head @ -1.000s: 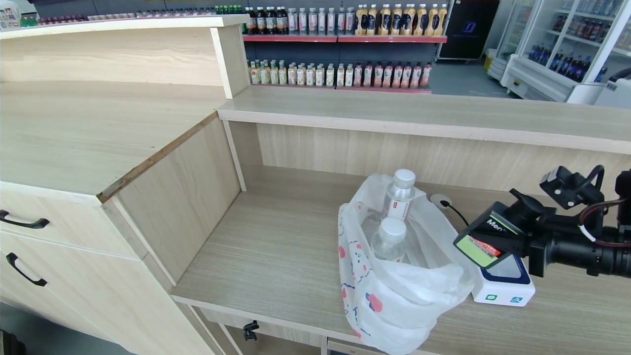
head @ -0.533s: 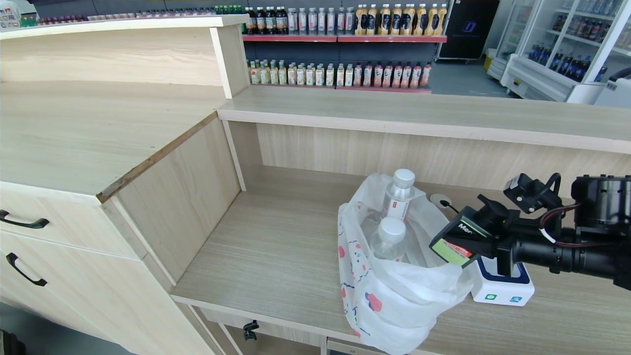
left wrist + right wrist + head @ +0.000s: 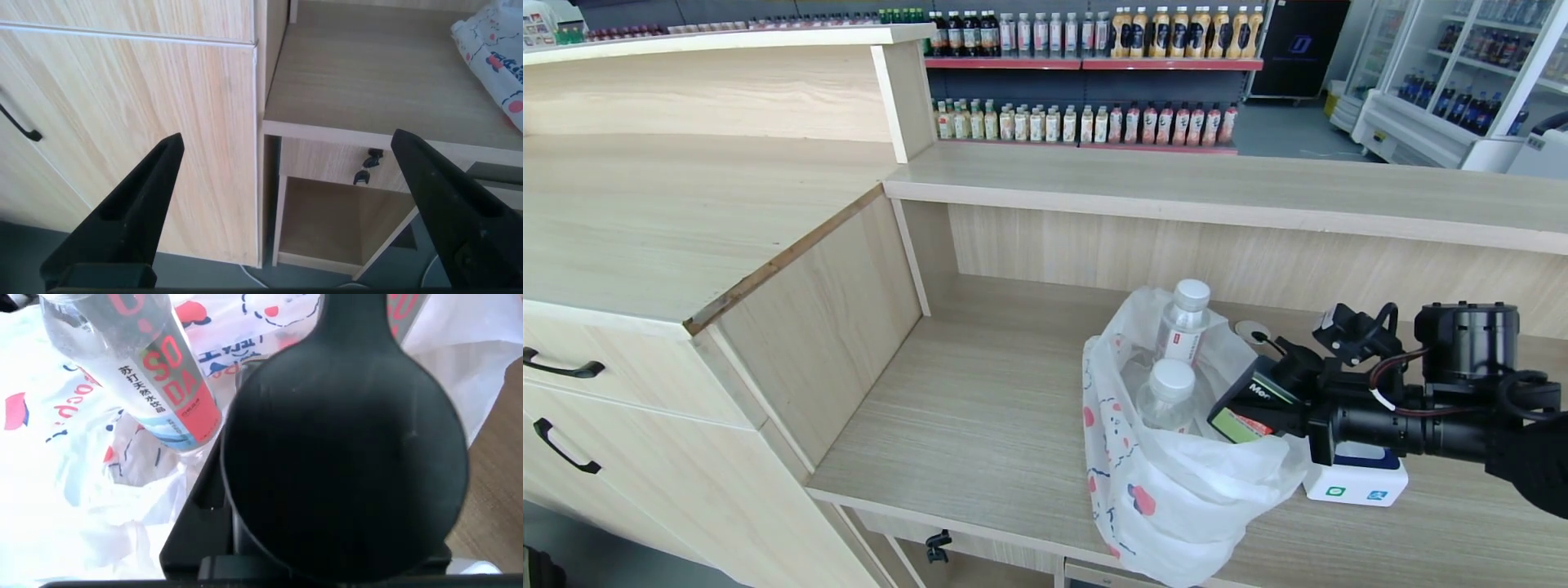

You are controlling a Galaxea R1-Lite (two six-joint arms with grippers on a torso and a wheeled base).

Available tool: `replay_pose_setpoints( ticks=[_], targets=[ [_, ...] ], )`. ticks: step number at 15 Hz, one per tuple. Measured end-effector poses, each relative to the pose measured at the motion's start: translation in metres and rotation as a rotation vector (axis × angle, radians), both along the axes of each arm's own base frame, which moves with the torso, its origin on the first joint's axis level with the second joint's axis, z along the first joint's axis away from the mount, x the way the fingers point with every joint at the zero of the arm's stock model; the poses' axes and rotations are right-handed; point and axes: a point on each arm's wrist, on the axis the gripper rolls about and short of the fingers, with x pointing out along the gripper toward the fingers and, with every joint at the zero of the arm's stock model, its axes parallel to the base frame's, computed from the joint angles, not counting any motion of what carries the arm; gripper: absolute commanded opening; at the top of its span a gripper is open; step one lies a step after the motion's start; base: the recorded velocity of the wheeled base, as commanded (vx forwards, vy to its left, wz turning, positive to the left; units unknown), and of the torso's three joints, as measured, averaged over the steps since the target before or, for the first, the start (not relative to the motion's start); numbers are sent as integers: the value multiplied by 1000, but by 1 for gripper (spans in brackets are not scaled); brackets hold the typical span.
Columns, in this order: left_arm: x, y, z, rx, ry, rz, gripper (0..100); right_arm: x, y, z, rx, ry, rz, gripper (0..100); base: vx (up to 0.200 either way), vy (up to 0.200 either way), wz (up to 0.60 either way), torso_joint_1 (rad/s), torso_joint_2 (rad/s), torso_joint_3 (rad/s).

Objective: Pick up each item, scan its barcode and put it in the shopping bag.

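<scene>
Far left, from the left wrist: left gripper (image 3: 286,140), fingers (image 3: 122,220) spread wide with nothing between them, hanging low in front of a pale wooden cabinet (image 3: 147,106), well apart from the work.

Centre of the head view: pale wooden counter (image 3: 964,416), set in a recess below a higher ledge. Standing on it, a thin white shopping bag (image 3: 1168,506) printed with red and blue cartoons, mouth open, rim slumped. Inside, two clear white-capped bottles, both upright: a taller one with a red-and-white label (image 3: 1186,327) toward the back, a shorter one (image 3: 1170,396) in front.

Just right of the bottles: a small black-and-green pack (image 3: 1245,408), tilted, held over the right side of the bag's mouth. Clamped from behind by the right gripper (image 3: 1290,388), closed on the pack's opposite sides. From the right wrist: the pack's dark body (image 3: 343,457) directly above bag plastic and a red-labelled bottle.

Further right, on the counter just beside the bag: a small white scanner (image 3: 1356,482) with a blue top, partly hidden behind the arm.

Probably a light, stiff pack with smooth sides, so liable to slip; best gripped across two opposite faces, as here. Soft, flimsy bag, likely to fold inward if brushed, with little room beside the bottles. Looks ready for release into the gap on the right.
</scene>
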Motion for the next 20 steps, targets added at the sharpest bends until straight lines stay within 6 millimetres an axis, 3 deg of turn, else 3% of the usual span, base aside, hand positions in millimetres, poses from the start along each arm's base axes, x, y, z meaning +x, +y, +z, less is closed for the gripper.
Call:
replay_pose_setpoints(
  ticks=[20],
  targets=[
    [0, 0, 0, 0, 0, 0, 100, -3, -14, -16, -144, -117, 33, 0, 0, 0, 0, 0, 0, 0]
  ],
)
